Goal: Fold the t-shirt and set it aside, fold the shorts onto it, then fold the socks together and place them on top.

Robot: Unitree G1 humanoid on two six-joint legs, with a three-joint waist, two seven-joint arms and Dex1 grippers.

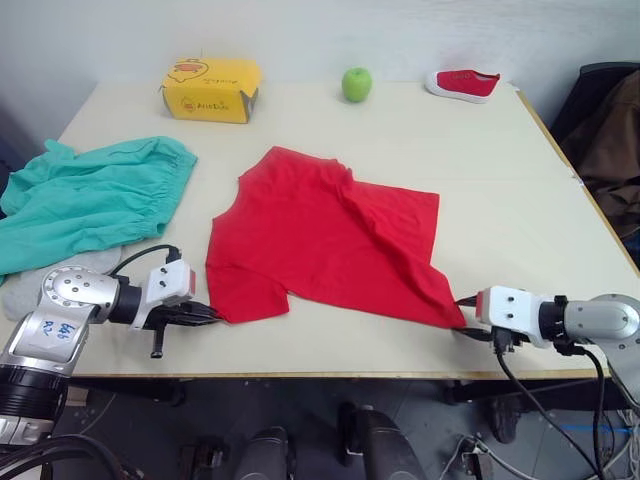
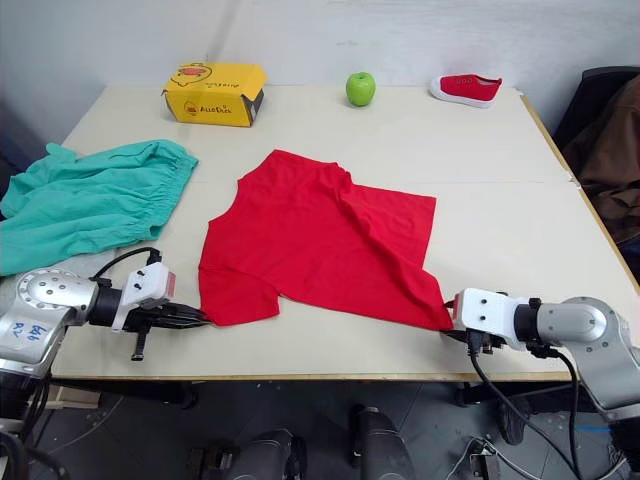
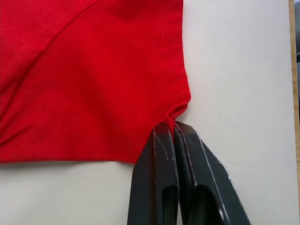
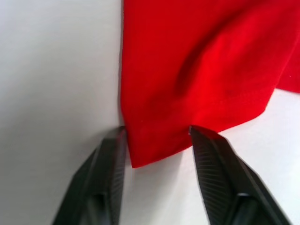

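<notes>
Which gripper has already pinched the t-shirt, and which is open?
The left gripper is shut on the t-shirt, puckering its near corner. The right gripper is open, its fingers straddling the other near corner as they close.

I look down on a pale beige table (image 1: 480,190) with a wood-coloured edge, standing close to a plain white wall (image 1: 320,30). A dark chair (image 1: 600,120) draped with a brown jacket (image 1: 612,150) stands at its right side. Beneath the near edge lies a dark grey floor (image 1: 300,420).
</notes>
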